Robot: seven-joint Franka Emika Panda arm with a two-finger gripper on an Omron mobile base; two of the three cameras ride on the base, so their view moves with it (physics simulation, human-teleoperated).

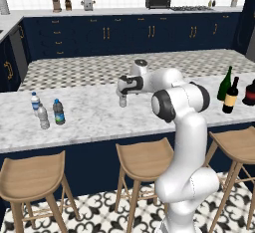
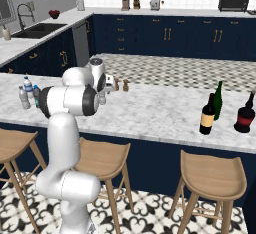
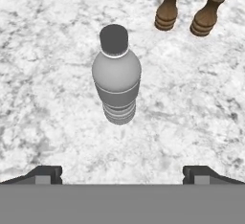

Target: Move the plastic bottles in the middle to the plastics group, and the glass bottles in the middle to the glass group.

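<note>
A clear grey unlabelled plastic bottle point(image 3: 116, 74) stands upright mid-counter, and my gripper point(image 3: 123, 175) hovers open above it with both fingertips clear of it. From the left base view the hand point(image 1: 122, 93) sits just over that bottle point(image 1: 123, 102). At the counter's left end, the dark blue-capped bottle point(image 1: 59, 112) stands beside the plastics group: a blue-capped blue-label bottle point(image 1: 35, 101) and a plain grey one point(image 1: 43, 117). At the right end, the dark wine bottle with a tan label point(image 1: 230, 96) stands next to the green wine bottle point(image 1: 225, 83) and the squat dark red bottle point(image 1: 250, 93).
Two brown wooden mills point(image 3: 170, 5) point(image 3: 208, 10) stand just beyond the grey bottle, near the counter's far edge. Wooden stools point(image 1: 144, 160) line the near side of the marble counter point(image 1: 89, 122). My own arm hides part of the left bottle cluster point(image 2: 25, 95) in the right base view.
</note>
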